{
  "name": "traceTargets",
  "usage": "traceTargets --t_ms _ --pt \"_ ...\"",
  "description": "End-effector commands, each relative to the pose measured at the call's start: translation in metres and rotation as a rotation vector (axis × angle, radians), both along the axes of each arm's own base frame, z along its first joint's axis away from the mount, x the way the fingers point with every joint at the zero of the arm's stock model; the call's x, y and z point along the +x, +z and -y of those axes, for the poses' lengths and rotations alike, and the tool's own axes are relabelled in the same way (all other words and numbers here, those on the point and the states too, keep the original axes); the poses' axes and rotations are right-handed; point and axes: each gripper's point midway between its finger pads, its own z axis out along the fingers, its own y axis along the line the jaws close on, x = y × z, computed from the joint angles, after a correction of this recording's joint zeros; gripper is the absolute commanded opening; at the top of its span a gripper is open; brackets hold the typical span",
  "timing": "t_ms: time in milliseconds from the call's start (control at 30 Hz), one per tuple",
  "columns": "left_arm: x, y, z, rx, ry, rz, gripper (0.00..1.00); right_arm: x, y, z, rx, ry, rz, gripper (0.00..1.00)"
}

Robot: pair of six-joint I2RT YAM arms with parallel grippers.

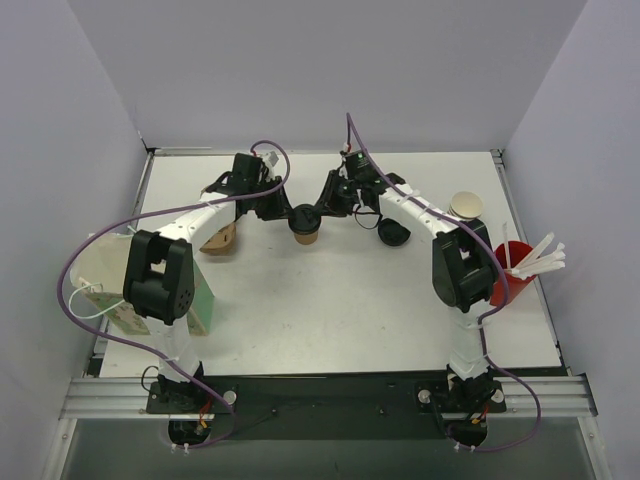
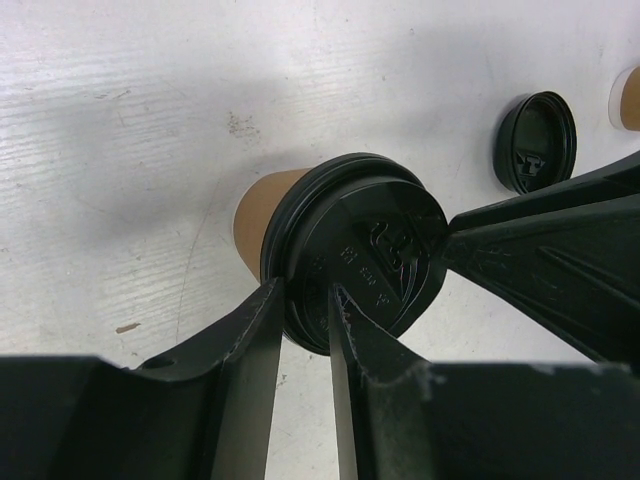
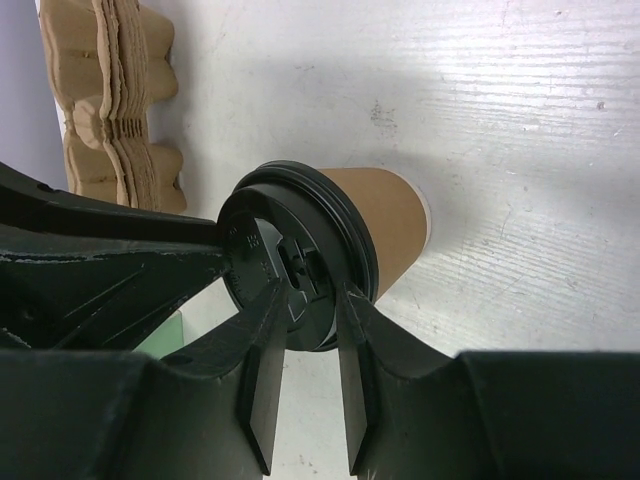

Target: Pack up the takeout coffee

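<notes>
The takeout coffee [image 1: 305, 224], a brown paper cup with a black lid, stands at the back middle of the table. My left gripper [image 1: 284, 212] meets it from the left and my right gripper [image 1: 326, 207] from the right. In the left wrist view the cup [image 2: 262, 210] tilts away, and the left gripper [image 2: 305, 295] pinches the lid's rim, one finger outside and one on the lid top [image 2: 375, 260]. In the right wrist view the right gripper [image 3: 312, 290] straddles the lid's [image 3: 300, 260] opposite rim, above the brown cup wall [image 3: 385, 215].
A tan pulp carrier [image 1: 220, 238] [image 3: 110, 100] lies left of the cup. A spare black lid [image 1: 393, 232] [image 2: 535, 140] and a cream cup [image 1: 466, 206] sit to the right. A red cup with white sticks [image 1: 512, 270] stands far right. A green-and-tan bag [image 1: 115, 305] is at the left edge.
</notes>
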Motion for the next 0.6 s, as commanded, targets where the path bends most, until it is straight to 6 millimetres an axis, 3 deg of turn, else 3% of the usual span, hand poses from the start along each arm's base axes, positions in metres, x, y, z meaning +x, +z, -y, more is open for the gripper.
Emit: traceTargets --t_ms 0,567 --pt "0.01 0.008 0.004 0.005 -0.007 0.037 0.34 -0.003 0.014 0.002 -0.008 -0.008 0.028 0.2" --pt "0.011 0.0 0.003 0.019 0.006 0.019 0.31 -0.01 -0.016 0.009 -0.029 -0.041 -0.04 0.05"
